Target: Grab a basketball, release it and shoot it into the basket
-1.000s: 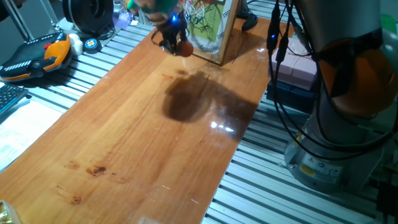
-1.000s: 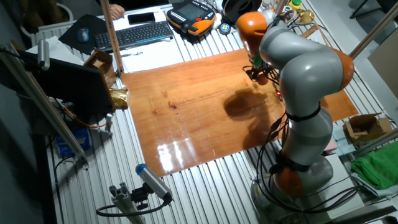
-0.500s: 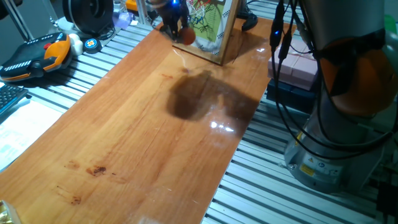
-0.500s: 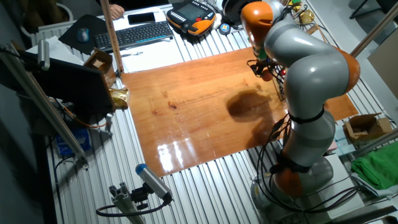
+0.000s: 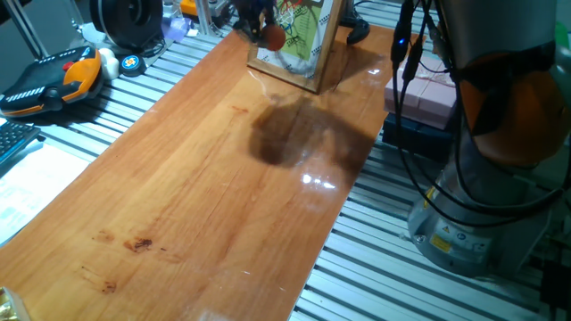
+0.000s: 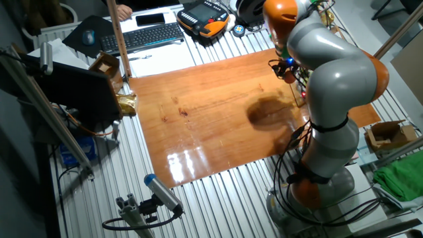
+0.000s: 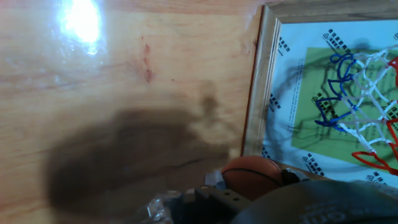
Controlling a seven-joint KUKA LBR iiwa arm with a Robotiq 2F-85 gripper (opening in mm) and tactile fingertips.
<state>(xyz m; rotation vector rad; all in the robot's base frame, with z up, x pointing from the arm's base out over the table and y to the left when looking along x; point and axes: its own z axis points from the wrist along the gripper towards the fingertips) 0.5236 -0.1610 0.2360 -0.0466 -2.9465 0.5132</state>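
The basketball (image 5: 273, 37) is a tiny orange ball held in the air just in front of the wooden-framed backboard (image 5: 303, 49). My gripper (image 5: 259, 22) is shut on it from above, at the far end of the wooden table (image 5: 205, 178). From the other fixed view the gripper (image 6: 289, 68) hangs over the table's far right side, beside my grey arm. In the hand view the basketball (image 7: 252, 176) shows at the bottom edge. The basket (image 7: 367, 106), with a reddish rim and white and blue net strings, lies to its right against the green-white picture.
An orange-and-black gadget (image 5: 53, 76) and a dark round device (image 5: 129, 22) sit left of the table. A keyboard (image 6: 145, 36) lies at the back. A pink box (image 5: 428, 94) and hanging cables (image 5: 401, 53) stand right of the backboard, next to my arm's base (image 6: 317, 192).
My gripper has risen with the basketball and moved closer to the backboard, going from well above the table surface to a little higher.
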